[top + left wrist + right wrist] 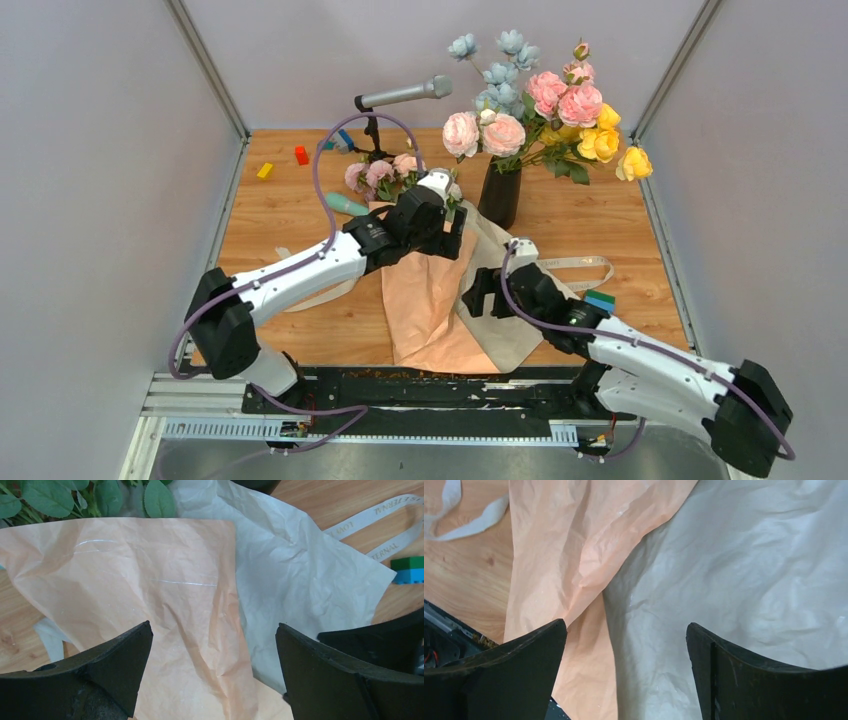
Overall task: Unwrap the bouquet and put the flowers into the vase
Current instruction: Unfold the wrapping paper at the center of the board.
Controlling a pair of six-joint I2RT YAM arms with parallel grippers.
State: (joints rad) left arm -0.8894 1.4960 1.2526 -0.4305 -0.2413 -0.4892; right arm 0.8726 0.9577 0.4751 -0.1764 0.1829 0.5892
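Two arms over the opened bouquet wrapper, read from left to right. The left arm (300,268) reaches across the tabletop (290,215) to the far end of the peach paper (430,300). The left jaws stand wide apart and empty above that sheet; they do not touch it. The flowers (380,173) lie at the paper's far end, with their small pink blooms toward the far left. Their green leaves (100,497) show just past the sheet's edge in the left wrist view.

The stems are mostly hidden by the arm, so the long axis can only be judged. It appears to run from the blooms at far left toward the near right, along the paper. The vase (500,197) stands upright just right of the flowers and holds a large arrangement (545,105) of pink, blue and yellow blooms.

The right arm (640,355) comes in from the near right. The right jaws are likewise parted and empty, poised over the line where the peach paper overlaps the beige sheet (749,580). A loose ribbon (585,268) and a green-and-blue block (600,300) lie on the tabletop at far right.

For the coming move, the flowers lie to the far left of both pairs of jaws and much nearer the left pair. A grasp would likely have to close across the stems, and the vase is then only a short carry to the right.
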